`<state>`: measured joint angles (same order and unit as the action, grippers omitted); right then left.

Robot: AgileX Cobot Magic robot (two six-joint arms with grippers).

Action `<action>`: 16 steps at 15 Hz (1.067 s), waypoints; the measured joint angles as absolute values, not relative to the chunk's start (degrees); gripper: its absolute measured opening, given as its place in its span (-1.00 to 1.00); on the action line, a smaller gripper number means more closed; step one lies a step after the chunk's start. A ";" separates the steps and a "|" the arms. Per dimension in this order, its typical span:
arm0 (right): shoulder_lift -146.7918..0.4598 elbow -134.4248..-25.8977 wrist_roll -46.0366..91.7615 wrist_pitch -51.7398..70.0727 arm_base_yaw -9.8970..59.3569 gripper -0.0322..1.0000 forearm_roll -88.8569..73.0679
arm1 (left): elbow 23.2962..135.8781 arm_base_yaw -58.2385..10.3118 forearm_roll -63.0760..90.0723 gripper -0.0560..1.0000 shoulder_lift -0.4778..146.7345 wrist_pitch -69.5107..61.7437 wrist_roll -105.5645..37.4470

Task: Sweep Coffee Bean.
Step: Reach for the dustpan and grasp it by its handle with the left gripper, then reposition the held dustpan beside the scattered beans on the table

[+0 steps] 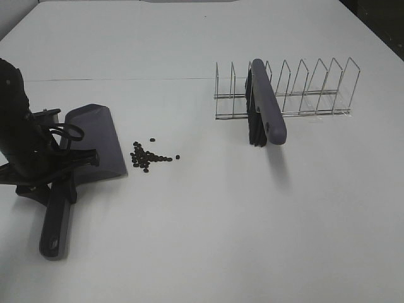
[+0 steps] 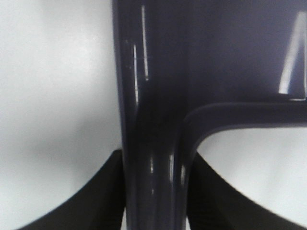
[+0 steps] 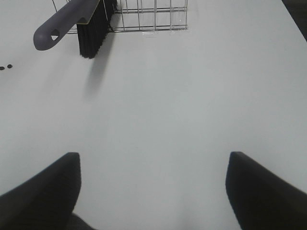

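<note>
Several tiny dark coffee beans (image 1: 148, 158) lie in a loose cluster on the white table, just right of the grey-purple dustpan (image 1: 95, 136). The pan's mouth faces the beans and its handle (image 1: 55, 224) points toward the near edge. My left gripper (image 2: 156, 191) is shut on that handle, and both black fingers (image 2: 103, 196) press its sides. A grey-handled brush (image 1: 265, 107) with black bristles stands in the wire rack (image 1: 315, 88). My right gripper (image 3: 153, 187) is open over bare table, well short of the brush (image 3: 72, 21). It does not show in the exterior high view.
The wire rack (image 3: 151, 17) stands at the back right with several empty slots. Two stray beans (image 3: 5, 67) show at the edge of the right wrist view. A seam (image 1: 126, 79) crosses the table behind the dustpan.
</note>
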<state>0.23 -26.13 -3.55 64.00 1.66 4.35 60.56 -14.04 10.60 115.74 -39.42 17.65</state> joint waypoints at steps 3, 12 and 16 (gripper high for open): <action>0.23 -26.13 -3.55 64.00 1.66 0.55 4.35 | 60.62 -14.04 10.31 -0.27 115.74 -39.19 17.65; 0.23 -26.13 -3.55 64.00 1.66 0.55 4.35 | 59.82 -14.21 1.78 -0.27 110.47 -38.79 16.67; 0.23 -26.13 -3.55 64.00 1.66 0.55 4.35 | 59.82 -14.21 -4.13 -0.27 103.82 -43.32 14.95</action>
<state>0.23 -26.13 -3.55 64.00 1.66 4.35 59.82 -14.21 -4.13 103.82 -43.32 14.95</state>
